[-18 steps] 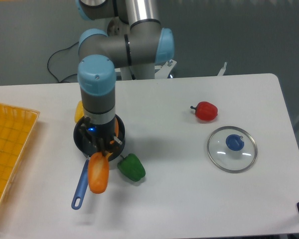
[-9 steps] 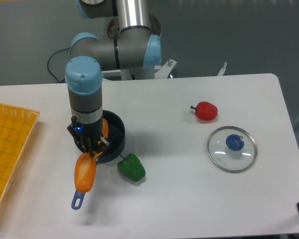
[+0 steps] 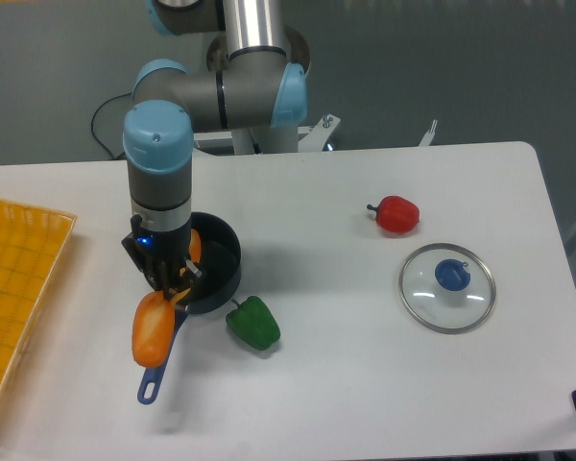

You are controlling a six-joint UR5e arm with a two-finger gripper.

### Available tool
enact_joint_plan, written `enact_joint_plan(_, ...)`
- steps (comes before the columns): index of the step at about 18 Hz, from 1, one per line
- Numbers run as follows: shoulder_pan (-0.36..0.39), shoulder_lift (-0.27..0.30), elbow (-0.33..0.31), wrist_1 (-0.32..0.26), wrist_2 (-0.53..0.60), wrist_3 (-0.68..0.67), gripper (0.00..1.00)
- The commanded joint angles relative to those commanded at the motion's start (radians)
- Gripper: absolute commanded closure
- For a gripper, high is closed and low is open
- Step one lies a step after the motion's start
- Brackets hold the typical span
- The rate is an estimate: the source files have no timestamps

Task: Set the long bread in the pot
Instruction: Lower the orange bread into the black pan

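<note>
Glossy orange-tan long bread (image 3: 153,328), a smooth oval, hangs pinched around its middle in the gripper (image 3: 170,287), over the blue handle just left of the round black pot (image 3: 216,266), green pepper (image 3: 253,323) nearby.

1. The long bread (image 3: 153,329) is showing as a glossy orange-tan oval loaf with rounded ends. It is hanging nearly upright, leaning slightly, with its middle pinched by the end effector (image 3: 178,290). Its lower end is sitting outside the pot, just past the near-left rim, overlapping the blue handle.

2. The pot (image 3: 219,274) is standing upright on the white counter (image 3: 365,384). It is a small round black saucepan, partly hidden behind the arm's wrist. Its long blue handle is pointing toward the counter's near edge and ending in a loop hole (image 3: 149,391). The orange showing against it is the bread's upper end.
</note>
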Motion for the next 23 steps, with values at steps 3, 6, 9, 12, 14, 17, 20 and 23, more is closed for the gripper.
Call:
enact_joint_plan(3, -0.012, -0.002, -0.012, 0.000, 0.002, 0.003, 0.90)
enact_joint_plan(6, -0.018, -0.006, -0.017, 0.000, 0.003, 0.005, 0.89)
enact_joint_plan(9, -0.020, -0.008, -0.018, 0.000, 0.005, 0.005, 0.89)
enact_joint_plan(12, -0.020, -0.008, -0.028, 0.000, 0.006, 0.029, 0.89)
enact_joint_plan(14, -0.020, -0.008, -0.029, 0.000, 0.006, 0.060, 0.89)
enact_joint_plan(17, -0.020, -0.009, -0.029, 0.000, 0.006, 0.069, 0.89)
enact_joint_plan(20, -0.020, -0.020, -0.031, 0.000, 0.008, 0.113, 0.88)
enact_joint_plan(23, -0.020, -0.026, -0.031, 0.002, 0.008, 0.118, 0.88)
